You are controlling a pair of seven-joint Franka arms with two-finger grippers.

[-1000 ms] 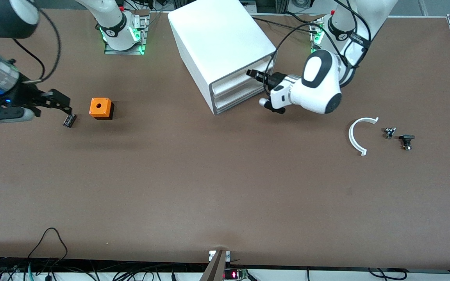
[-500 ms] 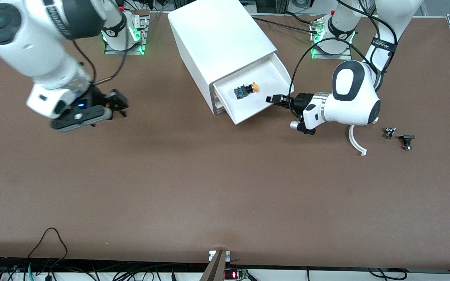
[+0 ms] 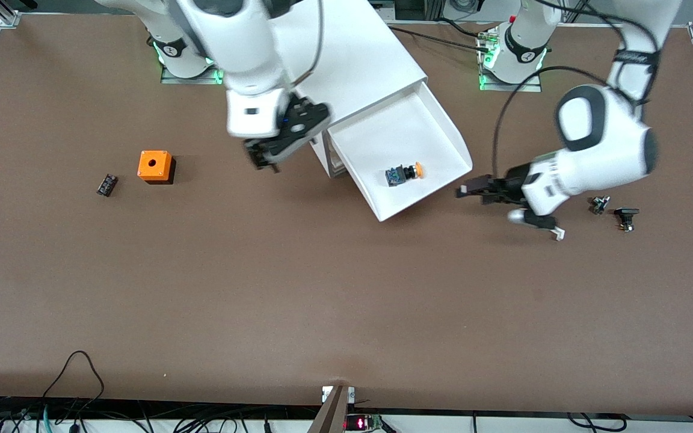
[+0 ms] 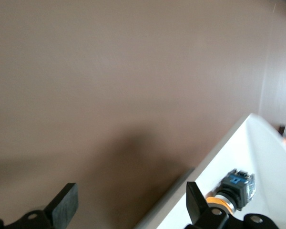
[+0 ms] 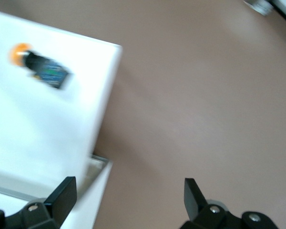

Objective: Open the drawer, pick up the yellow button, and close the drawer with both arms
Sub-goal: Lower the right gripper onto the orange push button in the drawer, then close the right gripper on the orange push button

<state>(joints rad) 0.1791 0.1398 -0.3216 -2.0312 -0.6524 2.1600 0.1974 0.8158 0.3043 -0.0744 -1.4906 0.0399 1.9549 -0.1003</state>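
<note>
1. The drawer (image 3: 406, 144), topmost tray of the white cabinet (image 3: 346, 54), is seen pulled far out; its front edge points toward the left arm's end of the table and lies nearer to the front camera than the cabinet body.
2. The button (image 3: 403, 174) is found lying on its side inside the drawer, near the front edge, orange cap turned toward the left gripper. Nothing else is seen in that tray.
3. The two lower drawers (image 3: 335, 163) are seen shut beneath it; their contents are hidden.
4. The left gripper (image 3: 465, 190) is held well above the table just outside the drawer's front corner, not touching it. Its fingers (image 4: 62, 205) are spread wide with nothing between them. In the left wrist view the drawer rim and the button (image 4: 233, 188) are shown just past one fingertip.
5. The right gripper (image 3: 265, 162) is held over the table beside the cabinet, at the side toward the right arm's end, close to the drawer's rear corner. Its fingers (image 5: 62, 193) are apart and empty. In the right wrist view the drawer floor with the button (image 5: 38, 67) is seen ahead of it.
6. An orange cube (image 3: 154, 166) with a hole and a small black part (image 3: 106, 184) are left on the table, well apart from the right gripper, toward the right arm's end.
7. Two small dark parts (image 3: 614, 210) are seen on the table next to the left arm's wrist.
</note>
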